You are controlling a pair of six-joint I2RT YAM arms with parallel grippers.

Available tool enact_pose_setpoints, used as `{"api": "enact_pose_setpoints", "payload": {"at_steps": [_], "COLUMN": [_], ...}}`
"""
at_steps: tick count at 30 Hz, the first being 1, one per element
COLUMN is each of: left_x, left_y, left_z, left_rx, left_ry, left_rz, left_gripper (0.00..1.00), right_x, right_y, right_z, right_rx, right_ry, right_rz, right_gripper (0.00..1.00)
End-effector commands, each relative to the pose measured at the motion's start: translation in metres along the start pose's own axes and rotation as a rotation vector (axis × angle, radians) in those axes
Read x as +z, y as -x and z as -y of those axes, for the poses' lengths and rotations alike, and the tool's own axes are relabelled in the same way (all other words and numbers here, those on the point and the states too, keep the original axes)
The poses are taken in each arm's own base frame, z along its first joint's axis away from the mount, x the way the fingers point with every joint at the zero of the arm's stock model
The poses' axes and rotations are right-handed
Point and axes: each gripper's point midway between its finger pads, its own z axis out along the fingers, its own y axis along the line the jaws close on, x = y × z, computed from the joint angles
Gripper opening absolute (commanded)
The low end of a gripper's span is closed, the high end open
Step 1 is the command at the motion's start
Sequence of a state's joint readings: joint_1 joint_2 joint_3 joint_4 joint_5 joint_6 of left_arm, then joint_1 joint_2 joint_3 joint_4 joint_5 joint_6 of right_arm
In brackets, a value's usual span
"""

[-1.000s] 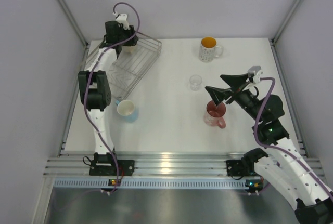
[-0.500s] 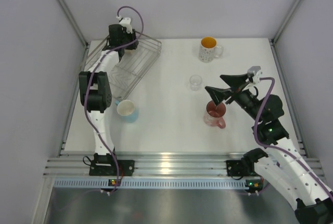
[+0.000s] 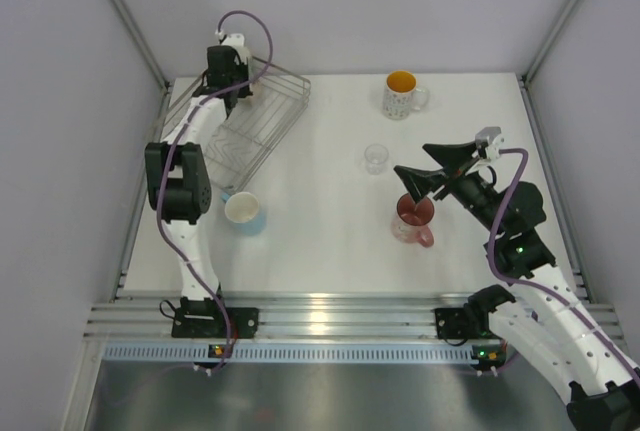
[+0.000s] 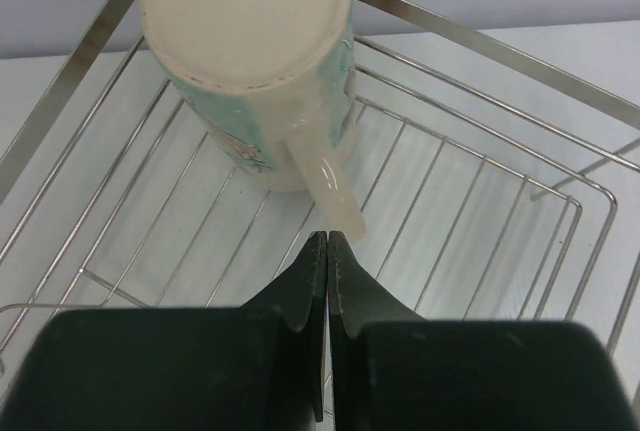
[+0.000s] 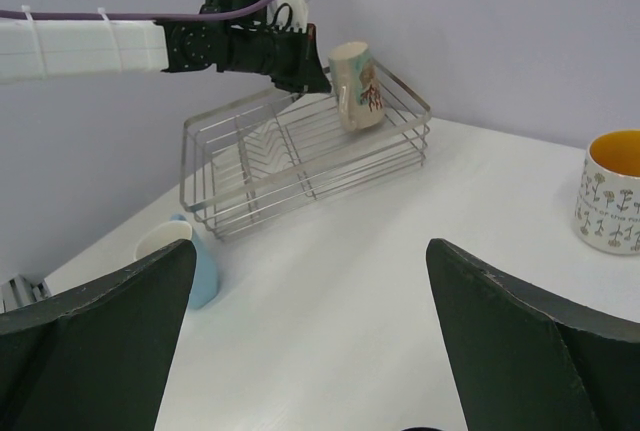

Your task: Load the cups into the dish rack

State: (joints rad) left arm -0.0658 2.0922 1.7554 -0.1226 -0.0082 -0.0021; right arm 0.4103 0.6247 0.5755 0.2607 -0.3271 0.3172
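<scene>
The cream mug [image 4: 250, 61] lies tipped in the far corner of the dish rack [image 4: 480, 181], bottom towards the left wrist camera. My left gripper [image 4: 327, 238] is shut and empty, its tips just short of the mug's handle [image 4: 335, 191]. In the right wrist view the same mug [image 5: 356, 86] leans against the rack's [image 5: 300, 156] end wires. My right gripper [image 3: 410, 158] hangs open above the pink-red mug [image 3: 413, 221]. On the table stand a light blue cup [image 3: 245, 213], a clear glass [image 3: 375, 158] and a white dotted mug [image 3: 401, 95].
The rack [image 3: 255, 121] sits at the back left, set at an angle near the left wall. The light blue cup [image 5: 185, 256] stands just in front of it. The dotted mug [image 5: 610, 191] is at the back right. Grey walls close three sides.
My left gripper's jaws have closed empty by the cream mug's handle, and the left wrist has shifted slightly left over the rack. The right arm has not moved.
</scene>
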Motion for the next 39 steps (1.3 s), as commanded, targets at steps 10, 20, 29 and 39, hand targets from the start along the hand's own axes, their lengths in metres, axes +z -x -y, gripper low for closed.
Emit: {"api": "enact_pose_setpoints", "payload": {"at_steps": [10,20,29,39], "left_x": [0.033,0.053,0.058,0.035], "left_y": [-0.002,0.0,0.01,0.02], "left_z": [-0.017,0.006,0.009,-0.01], "left_rx": [-0.08,-0.093,-0.087,-0.106], "left_ry": [0.104,-0.027,-0.049,0.068], "left_rz": [-0.029,-0.013,0.04,0.061], "left_gripper": [0.0,0.0,0.0,0.0], "right_x": [0.002,0.004,0.005,0.002], "right_y": [0.021,0.016,0.012,0.017], "right_z": [-0.009,-0.006,-0.004,-0.009], "right_rx": [-0.021,-0.019,-0.017,0.023], "right_ry": [0.026,0.02,0.015,0.009], "right_rz": [0.06,0.051,0.042,0.027], "right_gripper": [0.99,0.99,0.99,0.99]}}
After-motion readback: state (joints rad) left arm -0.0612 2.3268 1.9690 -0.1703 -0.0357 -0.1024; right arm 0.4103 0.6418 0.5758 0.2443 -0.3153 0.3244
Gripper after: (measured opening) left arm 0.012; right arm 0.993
